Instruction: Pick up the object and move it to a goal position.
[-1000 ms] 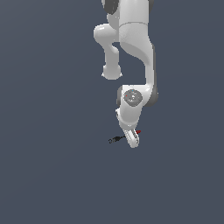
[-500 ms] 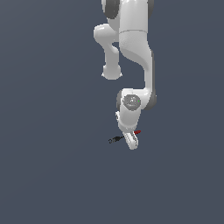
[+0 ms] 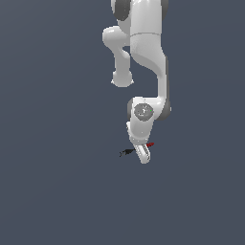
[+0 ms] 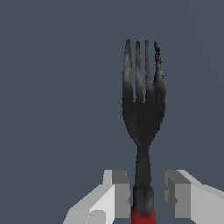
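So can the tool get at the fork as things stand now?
Probably yes. The tool already straddles the fork near its red handle end, one finger either side, nothing between. One finger looks to be touching; a gap shows beside the other.

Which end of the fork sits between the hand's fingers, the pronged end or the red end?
The red handle end of the dark grey four-pronged fork sits between the hand's pale fingers; the prongs point away from it.

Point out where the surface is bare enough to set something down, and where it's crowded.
Nearly everything is bare: the grey surface to the exterior view's left and right of the arm and below the gripper. The only crowded spot is at the gripper, where the fork lies between the fingers, its tines poking out toward the exterior view's left.
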